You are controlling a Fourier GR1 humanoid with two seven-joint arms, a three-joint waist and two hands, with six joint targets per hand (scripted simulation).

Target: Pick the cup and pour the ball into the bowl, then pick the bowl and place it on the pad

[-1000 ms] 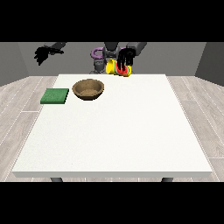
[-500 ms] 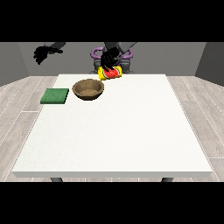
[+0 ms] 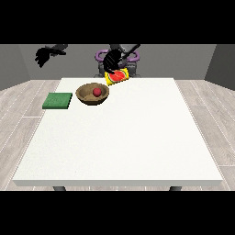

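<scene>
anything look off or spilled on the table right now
Nothing is spilled. The yellow cup is tipped over on its side in the hand at the view's right, its red inside facing the camera, which fits the pour. The red ball lies inside the brown bowl, and the green pad lies flat beside it.

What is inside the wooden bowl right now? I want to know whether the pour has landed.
A red ball lies inside the bowl, near its middle. The yellow cup, tipped toward the bowl, is held above by the robot hand. Nothing covers the bowl's inside.
</scene>
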